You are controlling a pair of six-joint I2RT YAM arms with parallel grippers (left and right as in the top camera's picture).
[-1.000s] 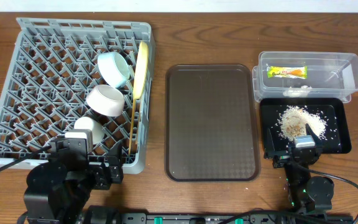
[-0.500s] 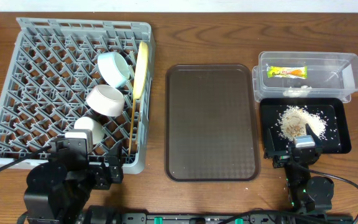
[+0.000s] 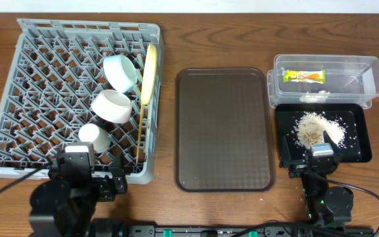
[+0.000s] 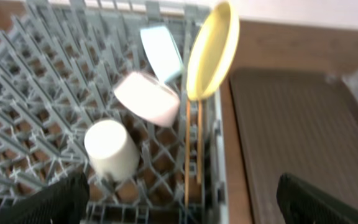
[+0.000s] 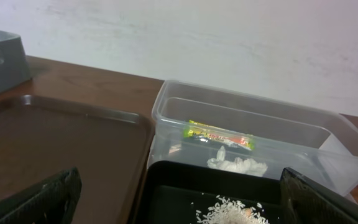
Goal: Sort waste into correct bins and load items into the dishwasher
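Overhead, your grey plastic dish rack (image 3: 18, 99) holds a white cup (image 3: 93, 135), two pale bowls (image 3: 112, 106) and an upright yellow plate (image 3: 150, 72). Left wrist: your left gripper (image 4: 179, 204) is spread wide, holding nothing, near that cup. Right wrist: your right gripper (image 5: 179, 200) is spread, empty, facing the clear plastic bin (image 5: 166, 107) holding a yellow-green wrapper (image 5: 219, 135).

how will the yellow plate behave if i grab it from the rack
Probably stiff and light: the plate looks like thin plastic. It stands on edge in the rack, so a sideways push may tip it toward the blue bowl.
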